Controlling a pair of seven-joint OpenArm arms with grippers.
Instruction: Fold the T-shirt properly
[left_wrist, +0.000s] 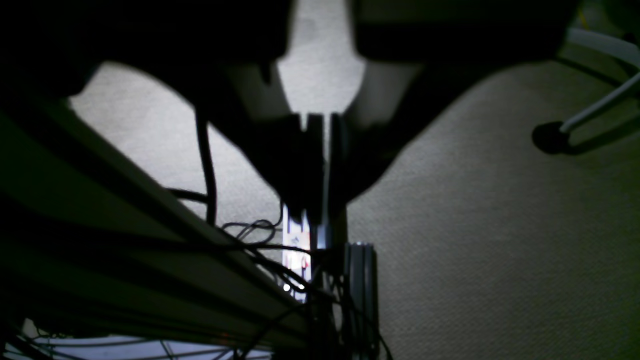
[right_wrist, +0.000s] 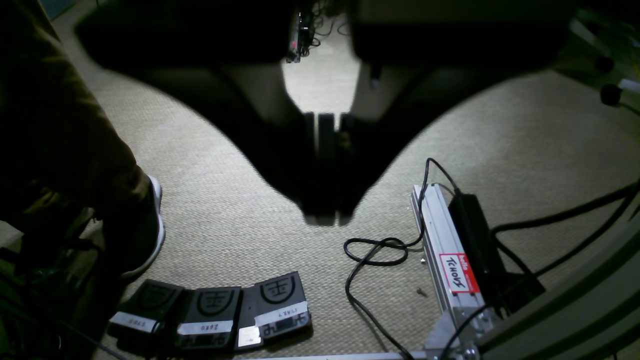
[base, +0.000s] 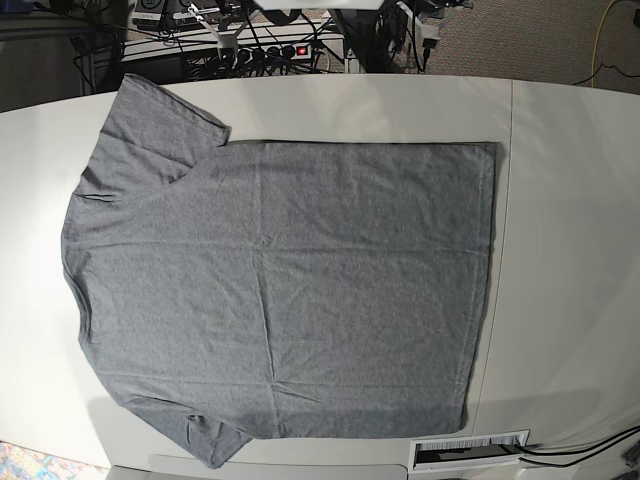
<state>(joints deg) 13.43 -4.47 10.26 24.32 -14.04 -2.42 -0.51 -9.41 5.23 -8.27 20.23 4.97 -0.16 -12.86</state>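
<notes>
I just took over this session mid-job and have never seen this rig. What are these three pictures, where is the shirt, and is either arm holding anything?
The machine has two arms, each with a camera at its wrist. The base view looks straight down on a white table. The grey T-shirt lies spread flat and unfolded on it, collar end at that view's left, bottom hem at its right. Neither arm shows in that view.

The two dark pictures are the wrist cameras. Both arms hang off the table, pointing at the carpeted floor. The left gripper is shut and empty, with cables below it. The right gripper is also shut and empty; under it lie three foot pedals and someone's shoe.

Nothing is held, and folding has not begun.
</notes>
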